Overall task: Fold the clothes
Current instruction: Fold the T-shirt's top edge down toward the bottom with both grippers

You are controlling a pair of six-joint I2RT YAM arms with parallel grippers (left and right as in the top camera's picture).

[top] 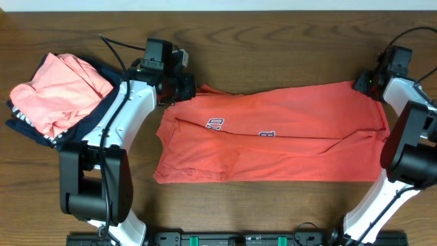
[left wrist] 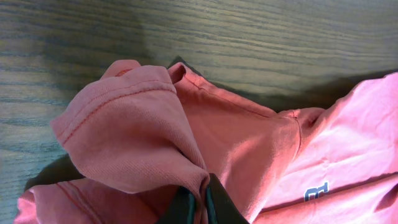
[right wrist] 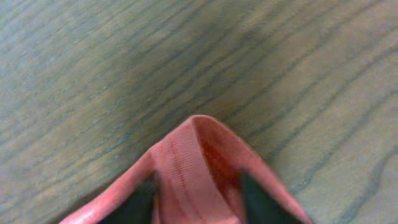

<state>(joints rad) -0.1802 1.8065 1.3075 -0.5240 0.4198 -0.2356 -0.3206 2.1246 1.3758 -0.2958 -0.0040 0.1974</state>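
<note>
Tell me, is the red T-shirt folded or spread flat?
Partly folded: a long crease crosses the T-shirt, hiding half its lettering.

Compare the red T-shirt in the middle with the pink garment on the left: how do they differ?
The T-shirt lies spread on the bare table; the pink garment sits bunched on a navy garment. The T-shirt is deeper red with navy lettering; the pink garment is paler, with no print showing. The left gripper pinches the T-shirt and the right gripper is closing on it; neither holds the pink garment. Both are soft cloth.
</note>
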